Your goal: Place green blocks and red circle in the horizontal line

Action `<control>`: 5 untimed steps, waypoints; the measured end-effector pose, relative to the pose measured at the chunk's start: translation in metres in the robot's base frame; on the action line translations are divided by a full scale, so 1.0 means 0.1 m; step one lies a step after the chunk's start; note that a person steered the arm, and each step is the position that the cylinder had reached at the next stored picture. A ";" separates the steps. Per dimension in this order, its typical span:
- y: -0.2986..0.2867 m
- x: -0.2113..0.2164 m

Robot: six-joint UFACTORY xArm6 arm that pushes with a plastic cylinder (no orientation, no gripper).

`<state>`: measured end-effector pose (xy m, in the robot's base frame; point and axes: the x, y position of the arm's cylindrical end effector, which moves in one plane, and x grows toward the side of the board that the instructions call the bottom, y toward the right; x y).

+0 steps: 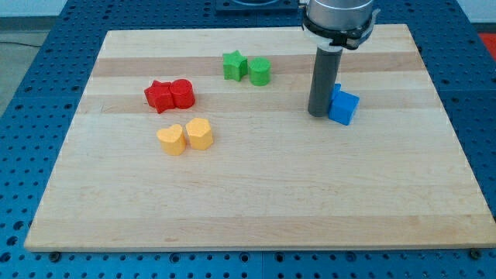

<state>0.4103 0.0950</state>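
Observation:
A green star block (233, 65) and a green circle block (260, 71) sit side by side, touching, near the view's top centre. A red circle block (182, 94) touches a red star block (160, 96) at the view's left of centre. My tip (318, 113) rests on the board at the view's right, just left of a blue block (343, 106) and touching or nearly touching it. The tip is well right of the green blocks and far from the red circle.
Two yellow blocks, a heart (171, 139) and a hexagon, lie together below the red pair. The wooden board (248, 201) sits on a blue perforated table. The arm's body (339, 19) hangs over the board's top right.

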 end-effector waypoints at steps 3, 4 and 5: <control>-0.45 0.00; -0.44 -0.07; -0.65 -0.32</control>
<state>0.3783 0.0301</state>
